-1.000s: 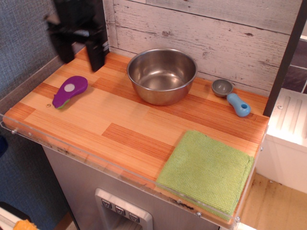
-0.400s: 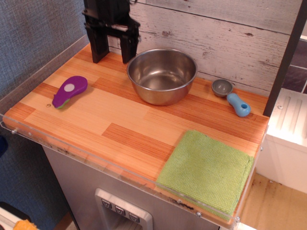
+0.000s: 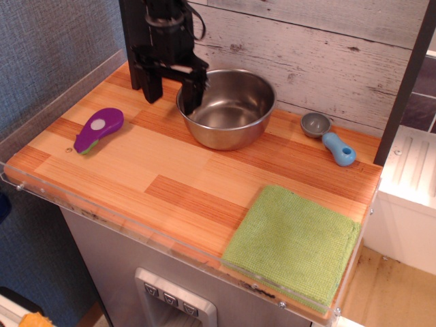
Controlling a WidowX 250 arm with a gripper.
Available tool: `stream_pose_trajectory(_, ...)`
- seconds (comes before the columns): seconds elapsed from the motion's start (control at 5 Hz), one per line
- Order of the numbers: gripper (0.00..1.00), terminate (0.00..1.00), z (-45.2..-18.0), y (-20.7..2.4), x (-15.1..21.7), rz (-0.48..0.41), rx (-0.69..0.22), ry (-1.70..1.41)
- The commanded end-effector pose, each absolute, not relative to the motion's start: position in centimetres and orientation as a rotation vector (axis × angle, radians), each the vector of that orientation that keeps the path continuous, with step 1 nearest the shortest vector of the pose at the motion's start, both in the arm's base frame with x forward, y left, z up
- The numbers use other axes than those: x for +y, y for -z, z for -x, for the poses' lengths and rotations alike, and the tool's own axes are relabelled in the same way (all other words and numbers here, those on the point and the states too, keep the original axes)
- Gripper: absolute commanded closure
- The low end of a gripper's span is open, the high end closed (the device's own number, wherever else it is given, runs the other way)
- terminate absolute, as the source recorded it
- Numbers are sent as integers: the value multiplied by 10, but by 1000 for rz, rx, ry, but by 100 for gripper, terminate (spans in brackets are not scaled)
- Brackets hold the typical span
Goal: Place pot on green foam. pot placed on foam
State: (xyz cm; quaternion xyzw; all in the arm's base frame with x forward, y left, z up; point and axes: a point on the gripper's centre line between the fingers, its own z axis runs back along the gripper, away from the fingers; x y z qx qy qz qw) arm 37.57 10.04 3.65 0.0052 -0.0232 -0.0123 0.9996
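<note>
**The claw is at the edge of the pot**

The shiny pot (image 3: 230,109) sits at the back of the wooden table (image 3: 163,170), near the white plank wall (image 3: 327,48). It is standing up straight, and I can see nothing inside it. It is not on the green foam.

The black claw (image 3: 172,87) comes down from above at the pot's left side. Its two fingers are spread apart. One finger (image 3: 193,92) is at the pot's rim and looks like it dips just inside. The other finger (image 3: 151,85) is outside the pot, over the wood. The claw is open and is not squeezing anything.

The green foam (image 3: 294,244) lies flat at the front right corner of the table, well apart from the pot.

A purple toy eggplant (image 3: 99,129) lies on the left side of the table. A small grey scoop with a blue handle (image 3: 328,137) lies to the right of the pot, near it.
</note>
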Motion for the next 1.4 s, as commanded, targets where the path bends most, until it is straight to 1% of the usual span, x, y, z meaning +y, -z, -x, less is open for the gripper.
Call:
stream_pose_trajectory(0.0, 0, 0, -388, -45, 88, -26, -128, 64)
stream_pose_trajectory(0.2, 100, 0, -386, -42, 82, -30, -135, 76)
stream_pose_trajectory(0.6, 100, 0, -378, -42, 74, -20, -135, 86)
stream_pose_trajectory(0.8, 100, 0, -373, -54, 71, 7, -144, 76)
stream_pose_trajectory(1.0, 100, 0, -367, -95, 57, 96, -196, 53)
stream_pose_trajectory(1.2, 100, 0, -347, -135, 25, 159, -226, 53)
